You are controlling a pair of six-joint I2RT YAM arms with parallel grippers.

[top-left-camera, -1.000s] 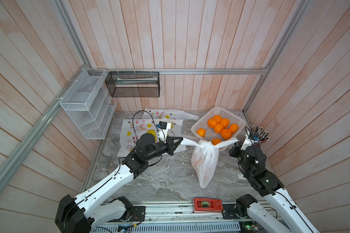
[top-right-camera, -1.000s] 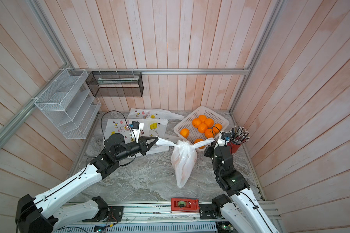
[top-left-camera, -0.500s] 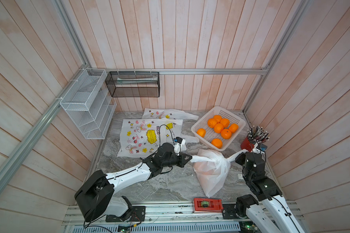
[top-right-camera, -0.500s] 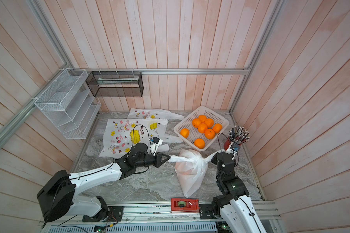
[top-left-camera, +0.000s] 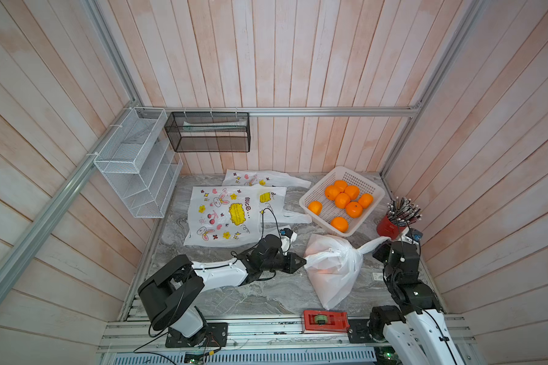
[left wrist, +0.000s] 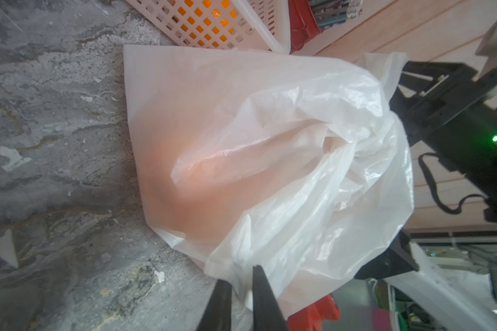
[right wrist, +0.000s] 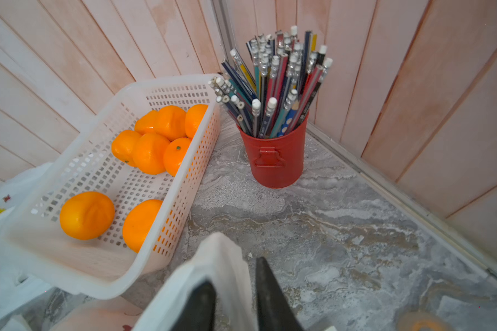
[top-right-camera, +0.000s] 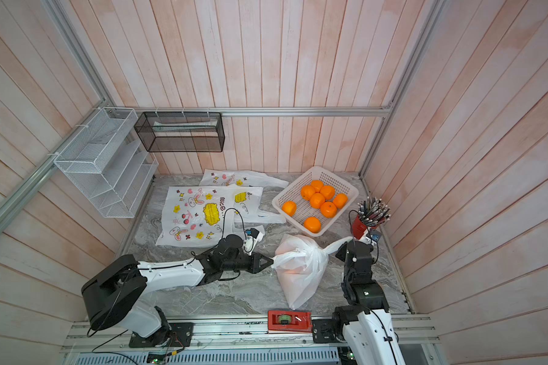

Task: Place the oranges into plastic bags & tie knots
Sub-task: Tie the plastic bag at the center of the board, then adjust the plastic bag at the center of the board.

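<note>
While the filled plastic bag [top-left-camera: 332,275] lies on its side on the marble desk [top-left-camera: 266,294], just beside the white perforated basket [top-left-camera: 374,189] on the side nearer my arm bases, I've got a tool at each end of it.

Its handles are bunched into a twisted knot [top-left-camera: 350,252] on the bag's end nearest the basket, and one loose strap runs out from each side of that knot.

My left tool [left wrist: 240,275] is low over the desk, nose against the strap that points away from the basket. Its fingers [left wrist: 266,301] show only a narrow slot between them, with a scrap of white film in it. Whether they're pinching that film or merely around it, I can't tell.

In the left wrist view a soft orange glow comes through the bag's skin. There's fruit inside, but how many I can't make out.

Over to my right tool [right wrist: 233,272], at the strap that reaches toward the red pencil tin. Those fingers [right wrist: 270,298] stand apart, and the white strap [right wrist: 218,258] is draped over one of them rather than squeezed.

Eight oranges [top-left-camera: 342,200] sit in the basket, six huddled toward its far side and two apart toward the bag.

A red pencil tin [right wrist: 276,160] stands just beside the basket. Flat printed bags [top-left-camera: 225,218], all bunnies and yellow flowers, are spread on the desk on the basket's opposite side.
</note>
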